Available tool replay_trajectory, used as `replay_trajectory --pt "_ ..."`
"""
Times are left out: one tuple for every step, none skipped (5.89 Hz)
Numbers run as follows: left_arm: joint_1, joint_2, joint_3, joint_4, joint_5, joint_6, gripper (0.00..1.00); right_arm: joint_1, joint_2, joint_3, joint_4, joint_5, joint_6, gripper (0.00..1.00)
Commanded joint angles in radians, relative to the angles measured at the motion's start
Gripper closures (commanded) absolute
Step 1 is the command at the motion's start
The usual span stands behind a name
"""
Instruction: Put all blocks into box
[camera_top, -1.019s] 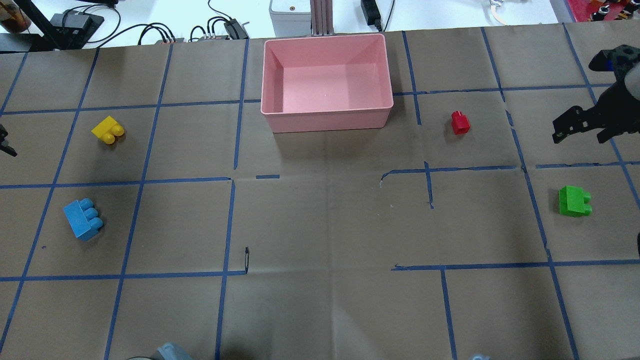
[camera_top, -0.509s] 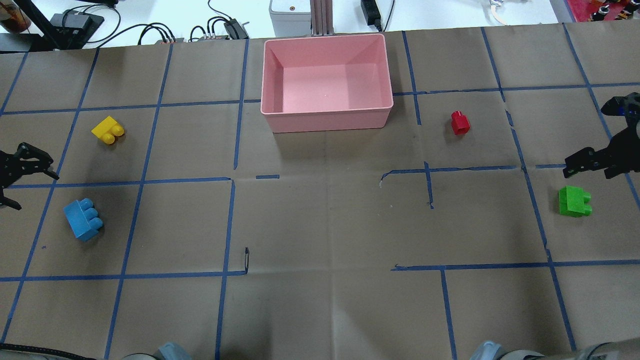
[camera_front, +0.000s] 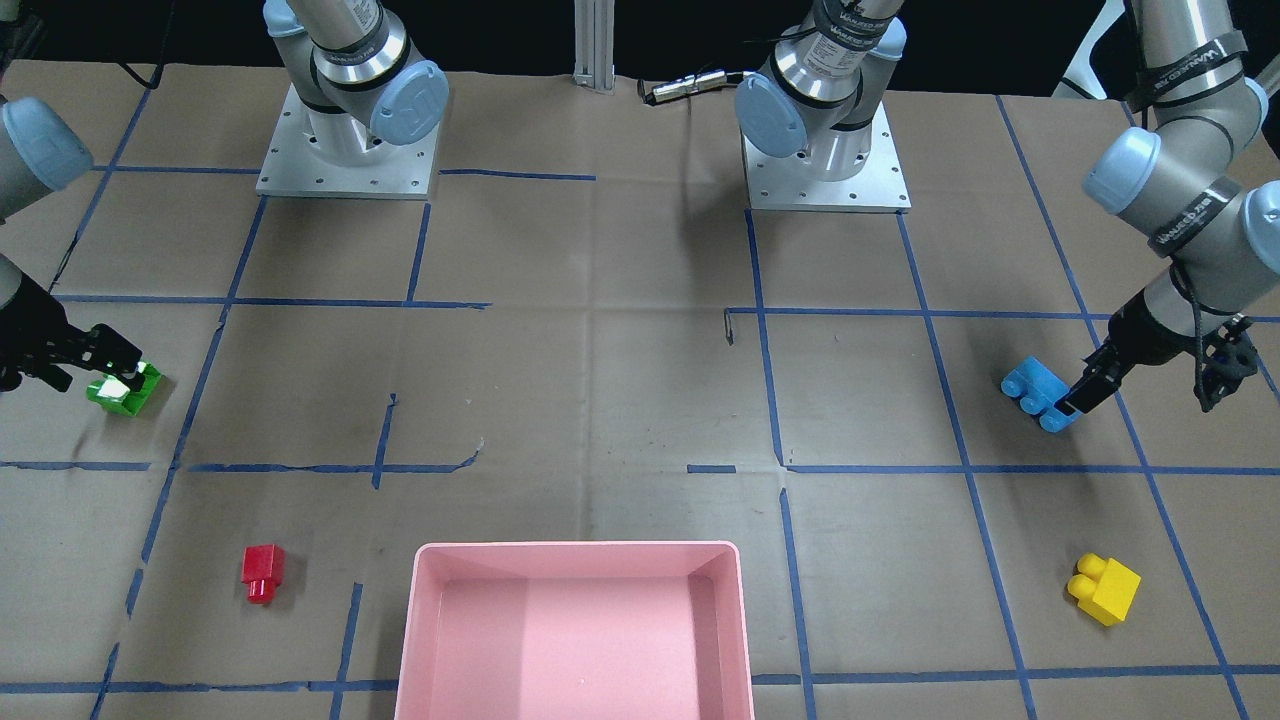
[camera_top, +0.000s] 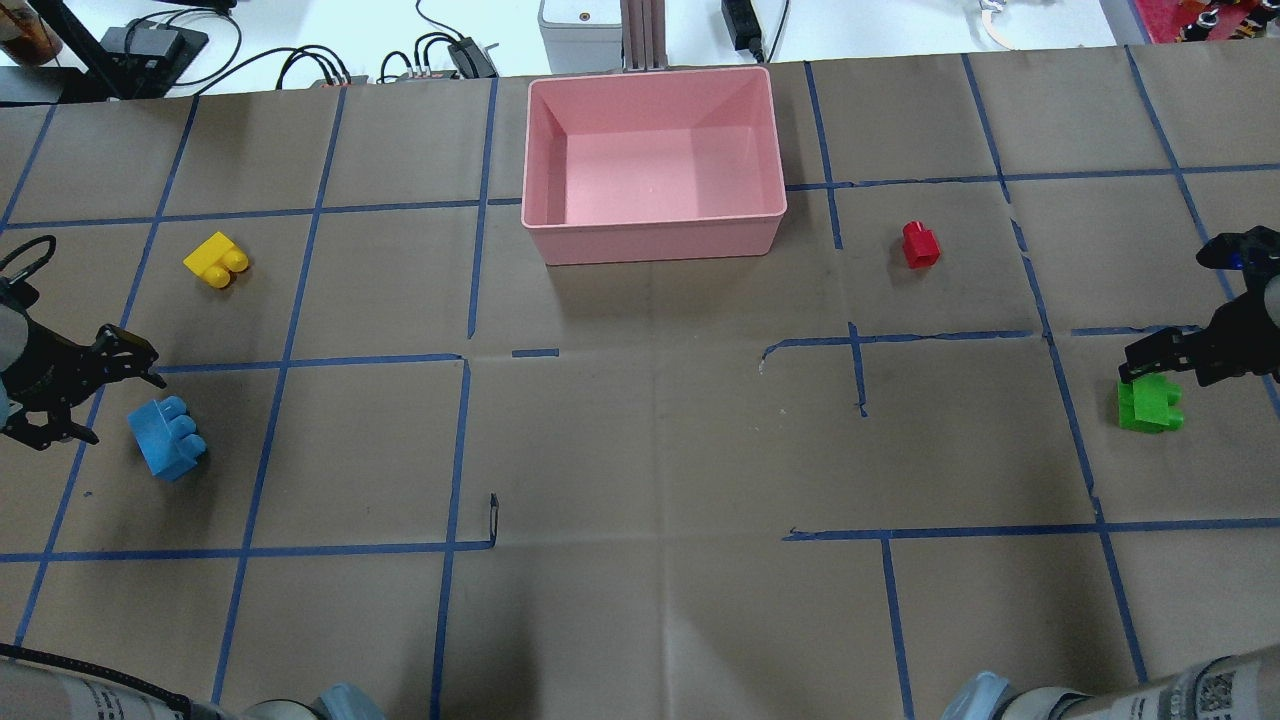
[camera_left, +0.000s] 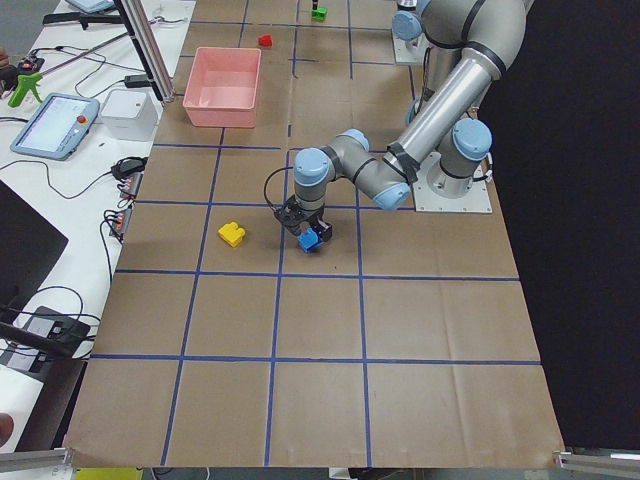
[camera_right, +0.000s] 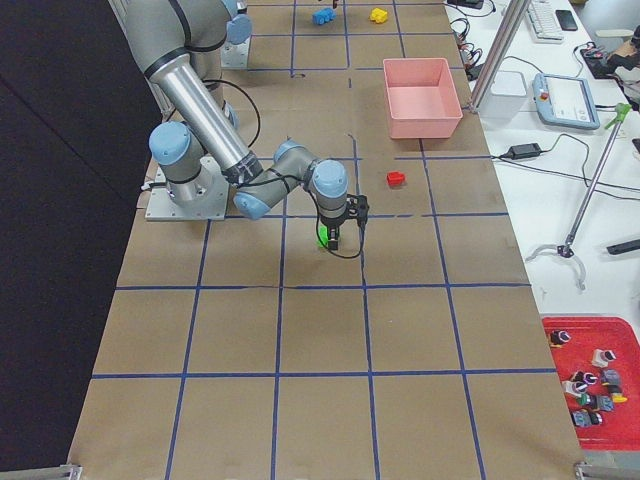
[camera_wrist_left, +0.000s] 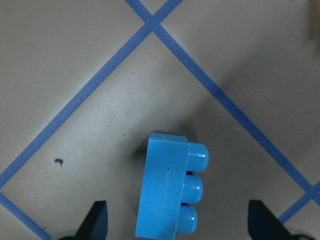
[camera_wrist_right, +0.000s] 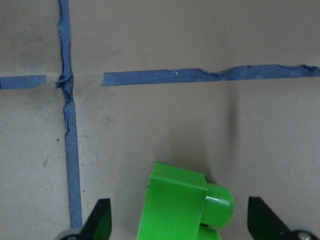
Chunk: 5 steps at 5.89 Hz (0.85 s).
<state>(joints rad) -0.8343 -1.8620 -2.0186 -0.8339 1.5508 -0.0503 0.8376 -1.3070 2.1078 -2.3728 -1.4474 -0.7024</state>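
Observation:
The light-blue block (camera_top: 165, 438) lies on its side at the table's left. My left gripper (camera_top: 120, 410) is open, and in the left wrist view the block (camera_wrist_left: 165, 195) lies between the spread fingertips (camera_wrist_left: 97, 220). The green block (camera_top: 1150, 405) lies at the right. My right gripper (camera_top: 1165, 372) is open over it, and the block (camera_wrist_right: 182, 205) shows between the fingertips (camera_wrist_right: 100, 217) in the right wrist view. The yellow block (camera_top: 215, 260) and the red block (camera_top: 920, 245) lie apart on the paper. The pink box (camera_top: 655, 240) holds nothing.
Brown paper with blue tape lines covers the table. Cables and a grey unit (camera_top: 580, 25) lie beyond the box at the far edge. The two arm bases (camera_front: 345, 150) stand at the robot's side.
The left gripper has moved straight down over the blue block. The right gripper has moved toward the robot and down over the green block. No block has moved.

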Motion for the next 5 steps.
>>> replay_trajectory --pt "-0.002 -0.042 -0.005 0.018 -0.001 -0.006 0.01 -0.009 0.02 0.011 -0.019 -0.002 -0.018 0.1" --pt "-0.002 -0.06 -0.024 0.039 -0.001 -0.002 0.01 -0.009 0.018 0.011 -0.019 -0.005 -0.028 0.11" --pt "-0.002 -0.072 -0.032 0.095 0.002 0.006 0.01 -0.009 0.018 0.023 -0.019 -0.005 -0.028 0.12" --pt "-0.002 -0.074 -0.032 0.098 0.003 0.007 0.08 -0.011 0.011 0.04 -0.019 -0.007 -0.028 0.12" --pt "-0.002 -0.074 -0.032 0.098 0.003 0.007 0.21 -0.009 0.011 0.04 -0.019 -0.01 -0.028 0.17"
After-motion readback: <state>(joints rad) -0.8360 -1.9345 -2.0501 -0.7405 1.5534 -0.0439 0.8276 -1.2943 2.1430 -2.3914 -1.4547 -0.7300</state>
